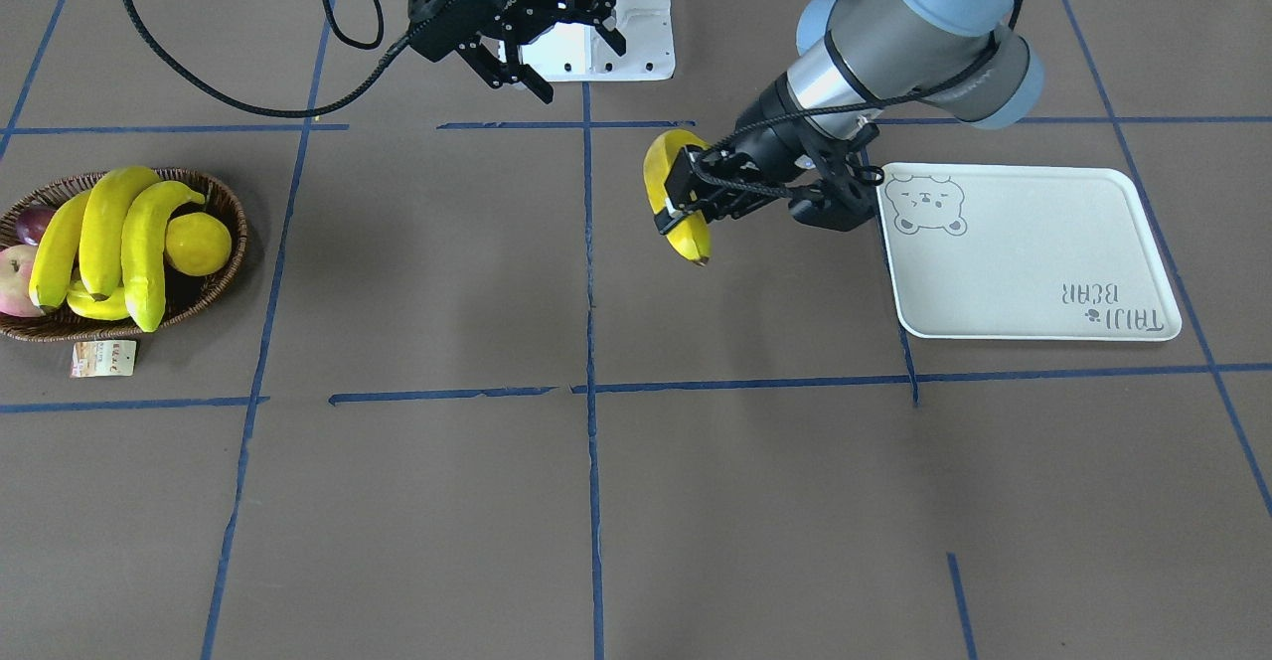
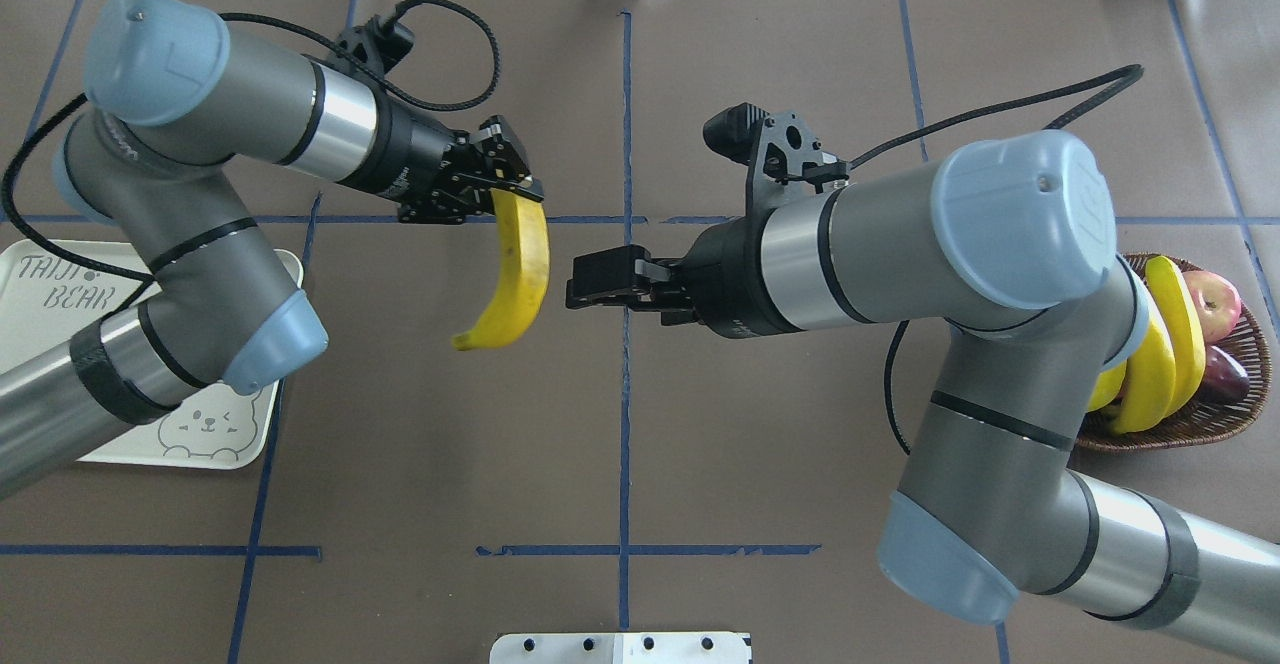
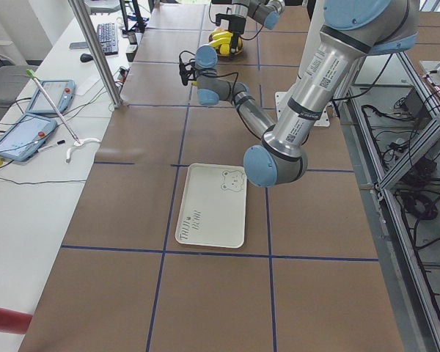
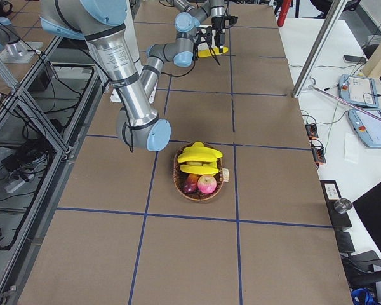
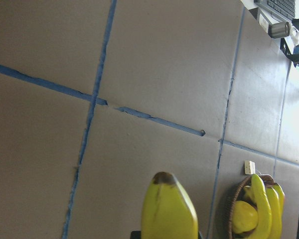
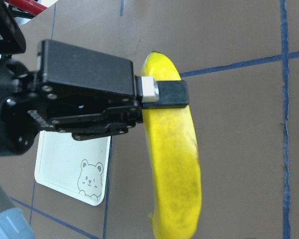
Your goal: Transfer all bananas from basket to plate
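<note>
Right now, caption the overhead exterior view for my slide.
Left fingers hold a banana over mid-table, right fingers open beside it; more bananas wait in the basket.

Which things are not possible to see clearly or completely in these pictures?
- Overhead view: the right arm covers part of the basket and its bananas; the left arm covers much of the plate.
- Left wrist view: the bottom edge cuts off the held banana.
- Front view: the tag's print is too small.

L arm (image 2: 330, 134) aloft, jaws clamped on banana (image 2: 515, 274); R arm (image 2: 870, 244) opposite, jaws spread.
</note>
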You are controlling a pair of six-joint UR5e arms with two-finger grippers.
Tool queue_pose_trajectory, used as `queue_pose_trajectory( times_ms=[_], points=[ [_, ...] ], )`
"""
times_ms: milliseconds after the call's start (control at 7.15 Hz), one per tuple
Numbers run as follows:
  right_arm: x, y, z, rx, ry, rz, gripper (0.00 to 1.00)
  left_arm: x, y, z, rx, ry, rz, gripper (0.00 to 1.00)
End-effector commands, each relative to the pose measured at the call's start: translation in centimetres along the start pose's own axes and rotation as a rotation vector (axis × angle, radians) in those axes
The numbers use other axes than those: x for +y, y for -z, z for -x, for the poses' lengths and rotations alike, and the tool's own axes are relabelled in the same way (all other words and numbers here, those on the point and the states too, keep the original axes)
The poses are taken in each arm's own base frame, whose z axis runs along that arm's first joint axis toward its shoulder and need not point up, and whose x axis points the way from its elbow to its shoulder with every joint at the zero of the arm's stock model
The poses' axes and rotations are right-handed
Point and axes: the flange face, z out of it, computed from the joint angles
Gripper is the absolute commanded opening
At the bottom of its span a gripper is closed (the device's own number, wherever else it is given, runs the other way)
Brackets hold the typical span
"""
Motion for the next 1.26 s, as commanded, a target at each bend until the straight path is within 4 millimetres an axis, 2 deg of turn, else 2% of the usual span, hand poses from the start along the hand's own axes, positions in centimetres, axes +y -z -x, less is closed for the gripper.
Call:
queue_pose_trajectory(
  times_ms=[0,140,280,420,560,700,840,1120],
  points=[
    [-2.0,2.3,-3.1,0.042,-0.021,-0.060,1.00,-6.9,5.9,6.8,-0.149,0.005,-0.069,0.00],
    [-3.3,3.0,-4.5,0.070,-0.036,-0.087,1.00,-6.8,7.5,14.5,-0.230,0.005,-0.072,0.00],
    [-4.6,3.7,-5.6,0.104,-0.054,-0.112,1.00,-7.4,9.5,21.2,-0.307,-0.011,-0.082,0.00],
    [-4.8,3.8,-6.4,0.121,-0.062,-0.120,1.00,-8.1,12.5,28.5,-0.389,-0.013,-0.094,0.00],
    [-4.9,3.9,-7.3,0.136,-0.069,-0.123,1.00,-9.4,14.6,34.0,-0.455,-0.028,-0.101,0.00],
    [-5.1,4.1,-7.9,0.145,-0.073,-0.124,1.00,-11.0,15.1,38.0,-0.510,-0.008,-0.109,0.00],
    [-5.2,4.2,-7.9,0.145,-0.075,-0.131,1.00,-11.4,14.8,40.4,-0.541,0.018,-0.105,0.00],
    [-5.3,4.2,-8.0,0.147,-0.075,-0.132,1.00,-12.1,14.5,43.2,-0.589,0.041,-0.122,0.00]
  ],
)
